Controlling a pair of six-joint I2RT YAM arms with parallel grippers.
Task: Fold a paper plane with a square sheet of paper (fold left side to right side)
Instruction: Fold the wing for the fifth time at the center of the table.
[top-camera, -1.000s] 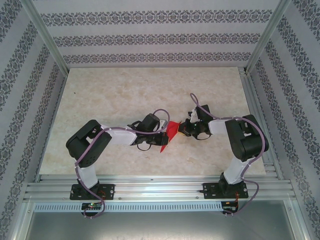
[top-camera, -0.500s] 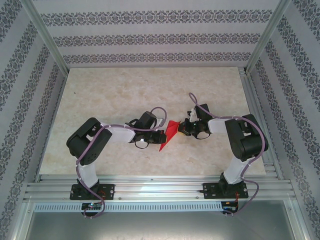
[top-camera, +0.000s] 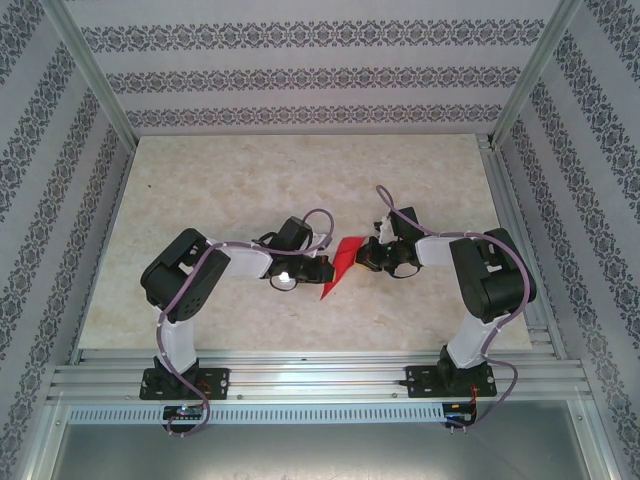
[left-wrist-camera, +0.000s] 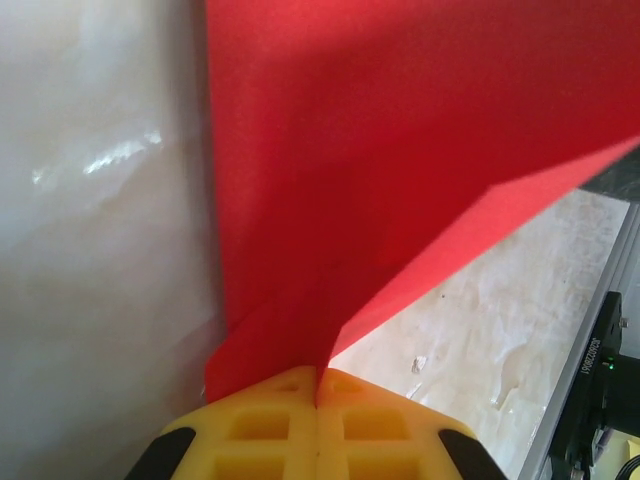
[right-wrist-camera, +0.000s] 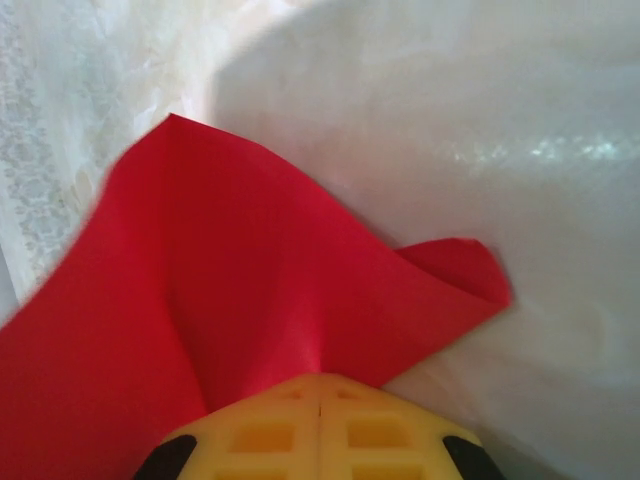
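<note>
- The left arm (top-camera: 185, 285) and right arm (top-camera: 490, 275) pair glossy black joint housings with white links.
- Lilac cables (top-camera: 318, 222) run along both.
- The fingers (left-wrist-camera: 255, 430) are yellow with square moulded recesses and black corners.

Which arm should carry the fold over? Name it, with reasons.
Left, probably: left jaws shut on the paper at its left side can carry it across; right jaws pin the opposite side.

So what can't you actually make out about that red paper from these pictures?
Top view: the red paper is too small to count folds, and the arms cover its sides.
Left wrist view: its upper part runs off the frame, and the pinched edge is hidden inside the left jaws.
Right wrist view: its left side is cut off, and the right jaws hide the gripped edge.
</note>
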